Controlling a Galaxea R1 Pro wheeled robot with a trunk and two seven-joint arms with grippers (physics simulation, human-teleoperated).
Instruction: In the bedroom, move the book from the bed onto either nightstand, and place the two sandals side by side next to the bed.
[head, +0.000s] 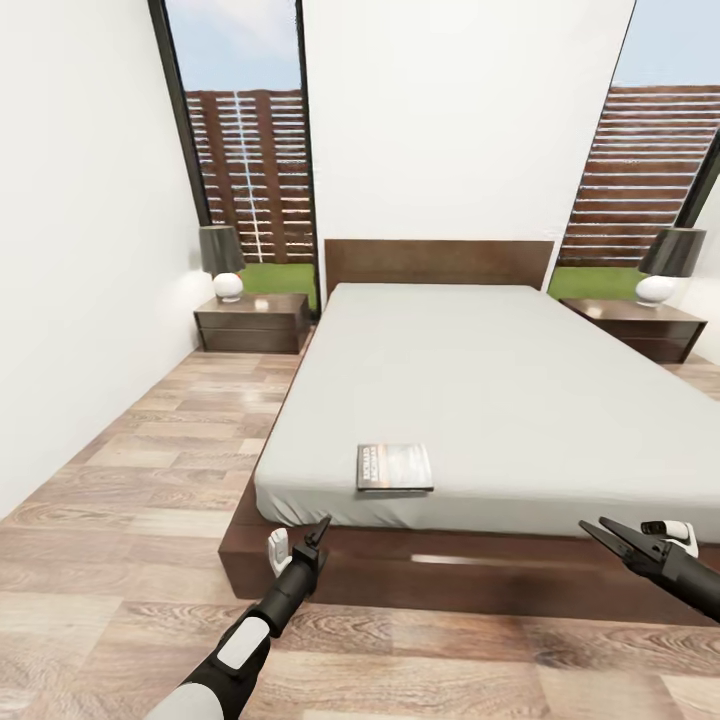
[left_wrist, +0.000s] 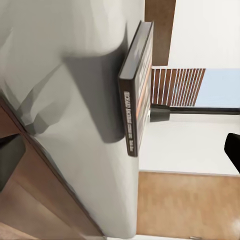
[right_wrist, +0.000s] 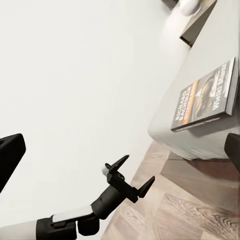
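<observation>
Left gripper (head: 318, 532) spread wide, aimed up at book (head: 394, 467) just ahead – flat near bed (head: 520, 400) edge, so easy reach.

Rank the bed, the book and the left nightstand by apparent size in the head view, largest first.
1. bed
2. left nightstand, though it stands farther from the camera
3. book, looks slightly smaller

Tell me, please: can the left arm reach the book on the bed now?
Probably yes. The book lies near the mattress's foot edge, just beyond the open left pincer, with nothing between them.
</observation>
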